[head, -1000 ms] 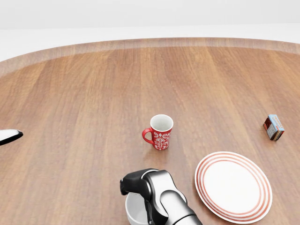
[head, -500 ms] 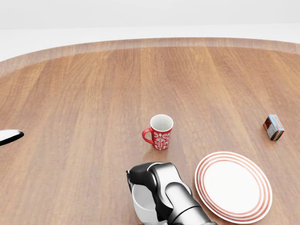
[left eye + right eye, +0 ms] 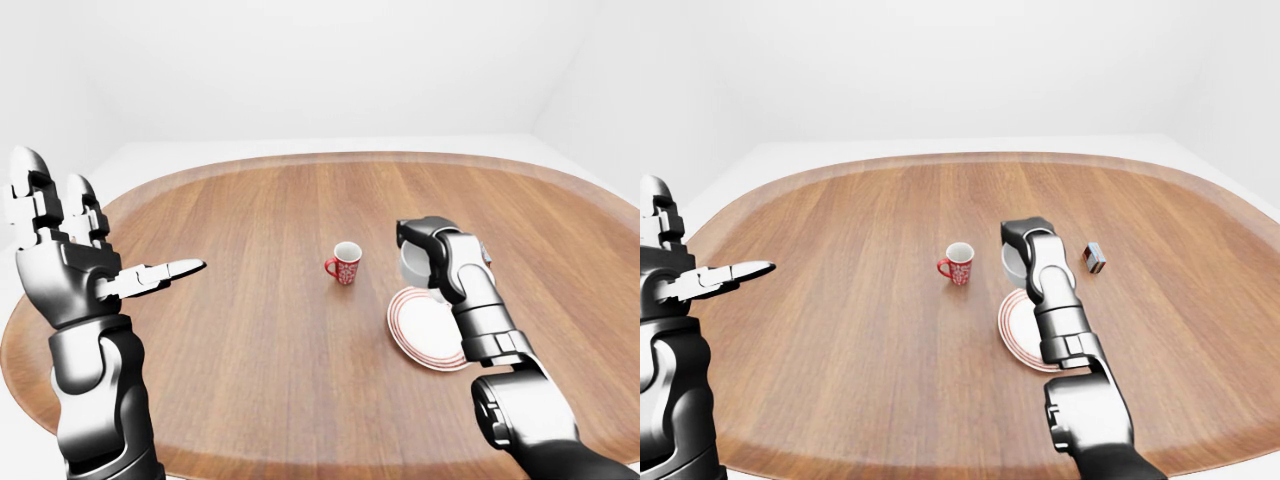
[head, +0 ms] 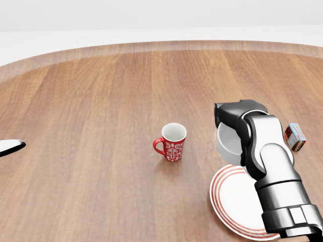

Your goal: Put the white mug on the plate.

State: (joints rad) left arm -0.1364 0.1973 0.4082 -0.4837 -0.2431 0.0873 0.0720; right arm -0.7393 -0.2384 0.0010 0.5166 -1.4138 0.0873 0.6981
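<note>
The white mug (image 4: pixel 227 142) is in my right hand (image 4: pixel 239 119), whose fingers close round it. It hangs just above the upper left rim of the white plate with red rings (image 4: pixel 236 200), at the lower right of the head view. My right forearm covers the plate's right part. Whether the mug touches the plate I cannot tell. My left hand (image 3: pixel 75 262) is raised at the left of the left-eye view, fingers spread and empty, far from the mug.
A red patterned mug (image 4: pixel 173 142) stands upright left of the plate. A small red and blue box (image 4: pixel 294 136) lies to the right of my right hand. All rest on a large oval wooden table (image 4: pixel 101 101).
My right hand has carried the white mug from the bottom middle of the head view up and to the right, to the plate's upper rim. The left hand has stayed put.
</note>
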